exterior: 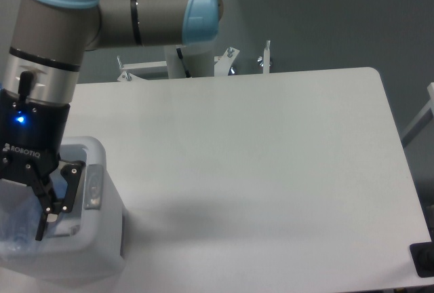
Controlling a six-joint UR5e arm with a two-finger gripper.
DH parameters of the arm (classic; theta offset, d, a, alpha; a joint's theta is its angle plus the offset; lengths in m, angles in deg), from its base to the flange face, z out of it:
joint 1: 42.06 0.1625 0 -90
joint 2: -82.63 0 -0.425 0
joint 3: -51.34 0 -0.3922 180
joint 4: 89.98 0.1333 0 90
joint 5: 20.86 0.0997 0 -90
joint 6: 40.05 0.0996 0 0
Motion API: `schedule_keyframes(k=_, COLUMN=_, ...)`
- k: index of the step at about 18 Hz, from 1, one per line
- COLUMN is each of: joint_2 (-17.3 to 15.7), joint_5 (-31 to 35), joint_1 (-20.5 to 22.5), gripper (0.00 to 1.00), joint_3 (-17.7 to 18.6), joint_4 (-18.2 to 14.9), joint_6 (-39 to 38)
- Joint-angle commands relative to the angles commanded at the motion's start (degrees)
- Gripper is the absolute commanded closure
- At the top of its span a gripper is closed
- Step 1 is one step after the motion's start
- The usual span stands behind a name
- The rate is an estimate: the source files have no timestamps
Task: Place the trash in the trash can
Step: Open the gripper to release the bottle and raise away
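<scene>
Hanging over the lower left corner of the scene, the gripper of a UR5e arm sits directly above the open mouth of the trash can, a boxy white bin with rounded corners and a thick rim. One dark finger shows plainly on the side toward the table's middle; its partner runs against the frame edge, but the jaws stand wide open; whether they hold anything cannot be told. Just below and around the fingertips, inside the bin, lies a crumpled mass of clear, bluish plastic that looks like the crushed bottle; contact between it and the fingers cannot be made out. The smaller paper carton cannot be picked out in the bin. A grey tab sits on the bin's rim just beside the visible finger, on the side away from the frame edge. A blue light glows on the black wrist housing above the fingers. Beyond the bin, away from the gripper, stretches the white table, and past its far edge stand the arm's base and metal brackets.
</scene>
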Motion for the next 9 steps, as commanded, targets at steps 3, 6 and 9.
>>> schedule_keyframes(k=3, joint_2=-1.22, joint_5=2.88, joint_1=3.67, gripper=0.00, joint_3=0.17, joint_4=-0.26, joint_6=0.44)
schedule_keyframes(k=6, joint_2=-2.28, joint_5=8.16, joint_1=7.28, gripper=0.00, joint_3=1.83, joint_4=-0.88, joint_6=3.24)
schedule_keyframes(k=9, joint_2=-4.83, joint_5=14.14, joint_1=10.88, gripper=0.00, joint_3=5.00, joint_4=-2.98, joint_6=12.09)
